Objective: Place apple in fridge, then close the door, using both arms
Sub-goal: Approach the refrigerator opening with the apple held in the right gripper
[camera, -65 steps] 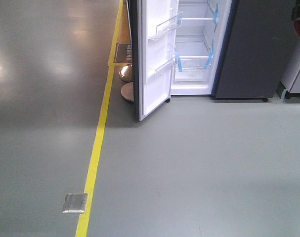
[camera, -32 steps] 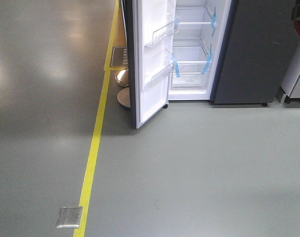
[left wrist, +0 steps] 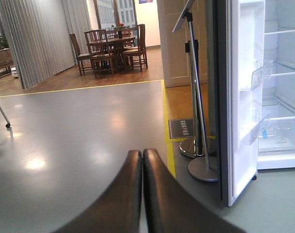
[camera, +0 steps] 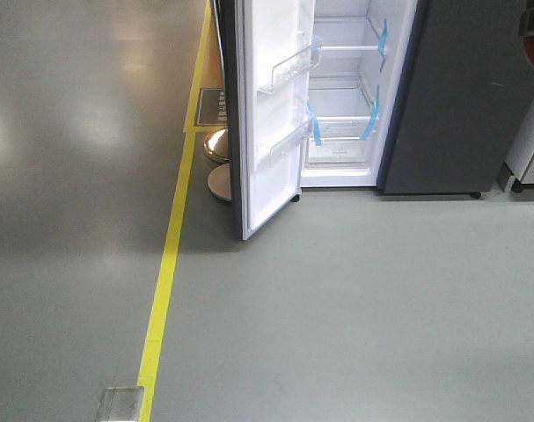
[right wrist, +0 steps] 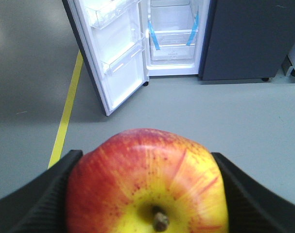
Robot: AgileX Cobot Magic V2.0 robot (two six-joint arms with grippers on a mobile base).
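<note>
Now the metal floor plate (camera: 119, 404) has slid down to the bottom edge of the front view since a second ago, so I judge the base is rolling nearer; the approach is under way and nothing is placed yet. The left hand (left wrist: 142, 156) is pinched closed and empty, with the open door (left wrist: 242, 111) ahead to its right. The fridge (camera: 341, 88) gapes well ahead of the right hand (right wrist: 146, 162), which clamps the apple (right wrist: 147, 194): red, streaked, yellow round its brown stem
</note>
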